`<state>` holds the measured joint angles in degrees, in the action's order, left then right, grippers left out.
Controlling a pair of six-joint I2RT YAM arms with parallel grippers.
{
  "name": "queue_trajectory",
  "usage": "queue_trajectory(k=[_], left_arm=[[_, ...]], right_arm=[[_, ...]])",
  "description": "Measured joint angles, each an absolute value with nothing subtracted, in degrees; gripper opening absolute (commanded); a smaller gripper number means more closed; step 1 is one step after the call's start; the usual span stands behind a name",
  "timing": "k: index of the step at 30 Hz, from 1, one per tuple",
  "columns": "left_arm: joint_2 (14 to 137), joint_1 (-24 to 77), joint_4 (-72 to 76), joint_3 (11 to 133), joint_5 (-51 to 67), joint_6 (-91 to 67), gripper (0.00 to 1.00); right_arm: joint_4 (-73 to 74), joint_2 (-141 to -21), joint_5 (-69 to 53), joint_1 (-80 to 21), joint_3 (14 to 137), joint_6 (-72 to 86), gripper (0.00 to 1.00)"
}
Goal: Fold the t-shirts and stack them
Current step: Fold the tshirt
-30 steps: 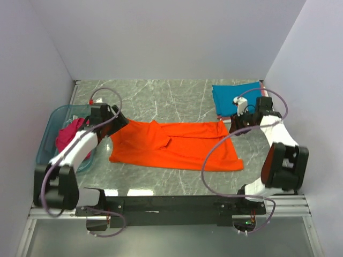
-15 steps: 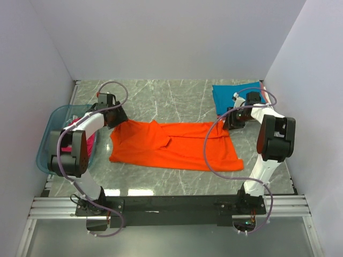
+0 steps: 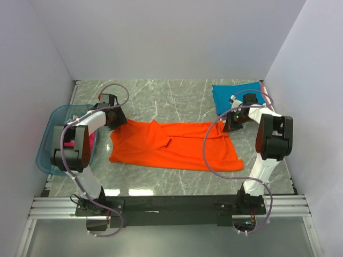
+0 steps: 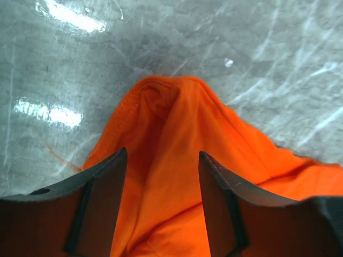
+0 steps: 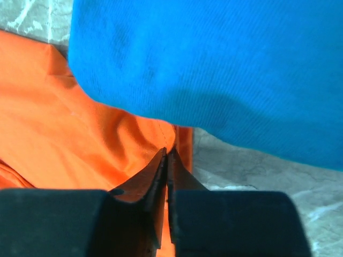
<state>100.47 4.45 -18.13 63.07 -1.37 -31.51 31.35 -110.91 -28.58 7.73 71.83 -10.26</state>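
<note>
A bright orange t-shirt (image 3: 171,145) lies spread flat across the middle of the marble table. My left gripper (image 3: 119,122) is low over its far left corner. In the left wrist view its jaws (image 4: 162,160) are open, and a raised peak of the orange t-shirt (image 4: 177,139) sits between the fingers (image 4: 104,198) without being pinched. My right gripper (image 3: 229,124) is at the far right corner. There the jaws (image 5: 167,152) are shut on the orange t-shirt's (image 5: 80,128) hem. A folded teal t-shirt (image 3: 236,96) (image 5: 214,64) lies just beyond it.
A translucent blue tub (image 3: 51,139) stands at the left edge, with a magenta t-shirt (image 3: 92,140) inside it. A sliver of pink cloth (image 3: 263,88) shows beside the teal one. White walls close in the table on three sides.
Both arms have stretched forward and come down onto the shirt's far corners. The right jaws have shut on the hem. The left jaws have narrowed around the cloth.
</note>
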Motion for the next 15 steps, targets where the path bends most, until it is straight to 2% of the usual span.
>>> queue_trajectory(k=[1, 5, 6, 8, 9, 12, 15], left_arm=[[101.2, 4.4, -18.3, 63.4, -1.4, -31.3, 0.58], [104.2, 4.4, -19.2, 65.2, -1.3, -30.9, 0.45], [104.9, 4.4, -19.5, 65.7, -1.3, -30.8, 0.38], [106.0, 4.4, -20.1, 67.0, -1.3, -30.6, 0.31], [106.5, 4.4, -20.4, 67.9, -1.3, -30.6, 0.23], [108.4, 4.4, -20.9, 70.0, -1.3, -30.4, 0.16], [110.4, 4.4, -22.2, 72.7, -1.3, -30.0, 0.14]], right_arm=[[31.2, -110.9, -28.6, 7.7, 71.5, -10.3, 0.00], [30.9, -110.4, -28.8, 7.7, 70.8, -10.3, 0.00], [31.0, -110.3, -28.8, 7.7, 70.7, -10.3, 0.00], [30.8, -110.0, -28.8, 7.7, 70.4, -10.3, 0.00], [30.8, -109.7, -28.8, 7.7, 70.0, -10.3, 0.00], [30.6, -108.0, -28.6, 7.9, 67.7, -10.3, 0.00], [30.7, -105.4, -28.5, 8.6, 65.0, -10.2, 0.00]])
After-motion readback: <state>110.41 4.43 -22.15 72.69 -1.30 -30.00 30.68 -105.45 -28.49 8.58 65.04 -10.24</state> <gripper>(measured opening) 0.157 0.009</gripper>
